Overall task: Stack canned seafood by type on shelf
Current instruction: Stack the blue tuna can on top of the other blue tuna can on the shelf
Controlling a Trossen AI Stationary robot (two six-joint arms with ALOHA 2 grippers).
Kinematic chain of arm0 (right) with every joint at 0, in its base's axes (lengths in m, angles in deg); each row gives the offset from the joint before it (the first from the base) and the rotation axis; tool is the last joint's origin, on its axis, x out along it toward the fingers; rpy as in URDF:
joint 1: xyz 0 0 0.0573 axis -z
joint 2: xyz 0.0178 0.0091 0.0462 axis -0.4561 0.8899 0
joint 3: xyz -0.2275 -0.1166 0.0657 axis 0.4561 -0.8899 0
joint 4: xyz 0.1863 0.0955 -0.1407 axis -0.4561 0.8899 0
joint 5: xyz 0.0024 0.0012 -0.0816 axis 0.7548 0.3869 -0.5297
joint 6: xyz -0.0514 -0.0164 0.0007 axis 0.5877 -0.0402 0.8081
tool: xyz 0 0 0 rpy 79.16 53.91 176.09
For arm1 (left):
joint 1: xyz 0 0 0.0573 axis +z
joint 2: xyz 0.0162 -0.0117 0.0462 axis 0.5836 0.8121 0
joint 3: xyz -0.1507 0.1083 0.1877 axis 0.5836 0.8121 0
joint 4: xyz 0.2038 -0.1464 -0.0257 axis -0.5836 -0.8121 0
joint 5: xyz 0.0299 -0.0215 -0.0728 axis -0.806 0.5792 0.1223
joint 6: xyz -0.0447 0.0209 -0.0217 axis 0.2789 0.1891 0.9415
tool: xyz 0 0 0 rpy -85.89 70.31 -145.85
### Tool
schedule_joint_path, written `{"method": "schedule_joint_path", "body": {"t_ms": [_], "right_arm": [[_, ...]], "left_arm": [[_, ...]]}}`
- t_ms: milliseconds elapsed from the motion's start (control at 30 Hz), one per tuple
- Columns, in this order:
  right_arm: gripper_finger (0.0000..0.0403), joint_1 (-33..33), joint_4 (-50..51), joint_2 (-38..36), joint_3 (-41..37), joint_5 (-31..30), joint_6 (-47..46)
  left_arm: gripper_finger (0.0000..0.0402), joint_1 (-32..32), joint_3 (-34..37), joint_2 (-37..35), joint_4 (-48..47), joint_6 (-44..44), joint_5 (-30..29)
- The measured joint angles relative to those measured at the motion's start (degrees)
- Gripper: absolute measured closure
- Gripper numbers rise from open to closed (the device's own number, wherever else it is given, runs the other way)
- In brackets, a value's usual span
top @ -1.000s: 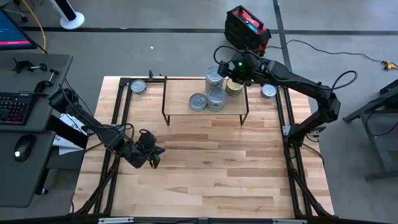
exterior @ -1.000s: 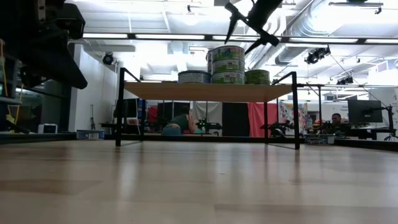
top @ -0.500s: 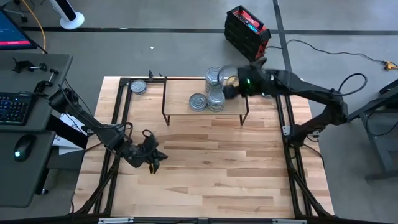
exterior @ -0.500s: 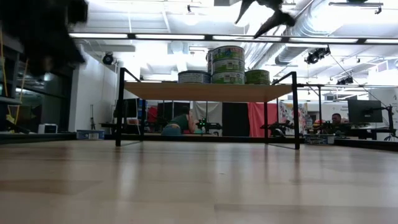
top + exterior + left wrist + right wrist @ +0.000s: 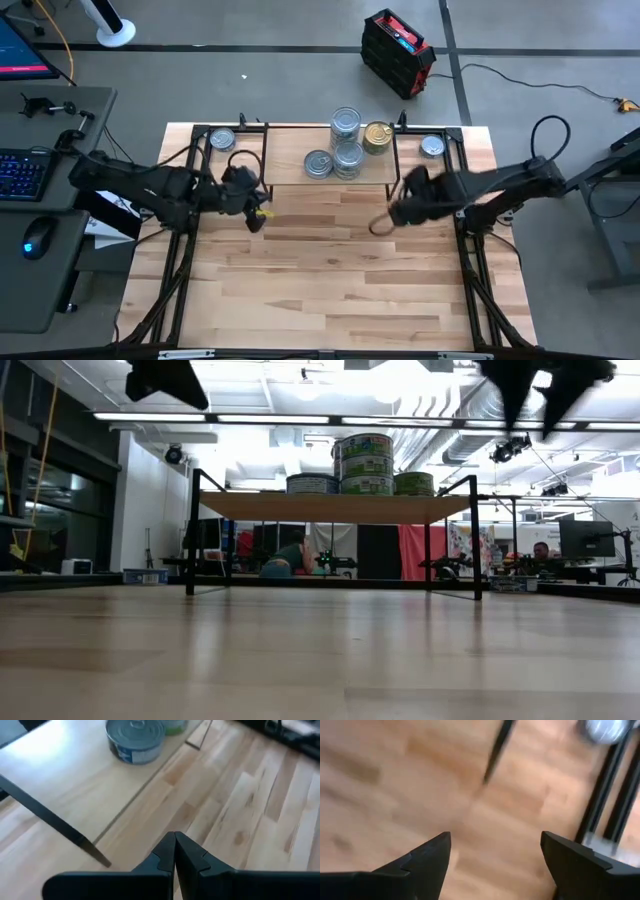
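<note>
The shelf stands at the table's far middle on thin black legs. On its board rest several canned seafood tins: a tall stack, a lower stack, a single silver tin and a gold tin. Two loose tins lie on the table, one far left and one far right. My left gripper hangs shut in the air by the shelf's near left leg. My right gripper hangs open and empty just in front of the shelf's near right corner.
Black frame rails run along the table's left and right sides. A broad stretch of bare wooden tabletop lies in front of the shelf. The low view shows the shelf with tins on top and open space beneath.
My right gripper has left the tins on the shelf, swung toward the table's near and right side, tipped downward and stayed open. My left gripper has risen from low over the table and gone toward the far edge, up to the shelf's near left leg. No tin has moved.
</note>
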Motion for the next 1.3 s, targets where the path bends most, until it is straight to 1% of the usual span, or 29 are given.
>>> {"method": "schedule_joint_path", "body": {"t_ms": [67, 133, 200, 267, 300, 367, 400, 433, 500, 567, 633, 733, 900, 933, 1000, 1100, 1167, 1300], "right_arm": [[0.0114, -2.62, -1.29, -1.68, -5.15, 4.71, -2.26], [0.0137, -4.82, -2.51, -3.53, -10.81, 8.62, -5.68], [0.0175, -6.36, -3.28, -6.04, -16.20, 10.46, -10.25], [0.0231, -6.22, -3.38, -9.05, -21.16, 10.44, -15.09], [0.0266, -5.40, -3.90, -10.59, -23.22, 9.24, -17.66], [0.0347, -2.91, -5.87, -14.16, -26.80, 3.38, -23.28], [0.0374, -1.41, -6.96, -15.97, -28.25, -0.12, -25.25], [0.0386, 0.38, -7.77, -17.65, -29.71, -3.74, -27.37], [0.0381, 5.18, -9.08, -20.08, -32.43, -9.07, -32.83], [0.0384, 10.46, -10.79, -21.75, -35.11, -13.58, -35.40], [0.0397, 15.85, -14.18, -22.80, -37.99, -15.35, -37.35], [0.0396, 23.47, -24.84, -23.50, -42.25, -17.35, -35.49], [0.0401, 37.14, -47.21, -23.09, -48.31, -17.95, -23.93], [0.0401, 39.93, -50.27, -22.92, -49.00, -17.90, -21.62], [0.0402, 45.28, -53.96, -22.39, -49.92, -17.91, -16.84], [0.0402, 52.31, -56.10, -20.98, -50.02, -17.23, -9.90], [0.0402, 56.27, -59.00, -19.20, -50.02, -15.25, -4.82], [0.0403, 61.98, -70.38, -13.70, -50.04, -9.13, 6.77]], "left_arm": [[0.0401, -0.16, 0.38, 0.04, -0.58, -0.73, 0.85], [0.0401, -0.96, 1.43, 0.07, 0.21, -0.08, 1.10], [0.0401, -1.95, 3.41, 0.07, 2.20, 2.02, 1.27], [0.0401, -3.00, 5.57, 0.11, 4.26, 4.69, 1.30], [0.0401, -3.54, 6.70, 0.11, 5.76, 6.16, 1.28], [0.0401, -4.51, 8.57, 0.11, 8.01, 8.97, 1.27], [0.0401, -4.97, 9.42, 0.11, 8.70, 10.43, 1.29], [0.0401, -5.37, 10.11, 0.11, 9.35, 11.95, 1.28], [0.0401, -6.01, 11.03, 0.11, 10.17, 14.73, 1.22], [0.0401, -6.43, 11.50, 0.11, 10.71, 16.75, 1.19], [0.0401, -6.81, 11.49, 0.10, 10.97, 18.29, 1.10], [0.0401, -7.29, 11.49, 0.09, 11.42, 19.96, 0.99], [0.0401, -8.13, 11.49, 0.09, 13.29, 21.59, 0.79], [0.0401, -8.42, 11.49, 0.09, 14.35, 21.49, 0.78], [0.0401, -9.15, 11.45, 0.09, 16.66, 21.08, 0.73], [0.0401, -10.08, 11.45, 0.09, 19.41, 20.25, 0.68], [0.0401, -10.33, 11.45, 0.09, 20.21, 19.86, -0.06], [0.0401, -10.44, 11.45, 0.09, 20.89, 19.84, -2.23]]}}
